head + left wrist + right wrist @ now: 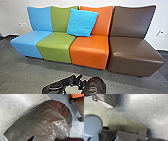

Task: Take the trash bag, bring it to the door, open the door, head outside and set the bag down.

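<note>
At the bottom of the head view, my left gripper [78, 80] is close beside the dark trash bag [95, 85], and part of the black arm shows to its left. Whether the gripper holds the bag cannot be made out. In the left wrist view the trash bag [37, 120] shows large, brownish and see-through, with shiny creases. Part of the same bag [107, 99] appears in the right wrist view, with a whitish patch at its lower edge.
A row of joined seats stands along the wall: blue [31, 41], green [56, 45], orange [90, 50] and brown [135, 55]. A bright blue cushion [82, 22] leans on the backrests. Grey floor [25, 72] lies before them. Part of the robot's base [127, 135] shows in the right wrist view.
</note>
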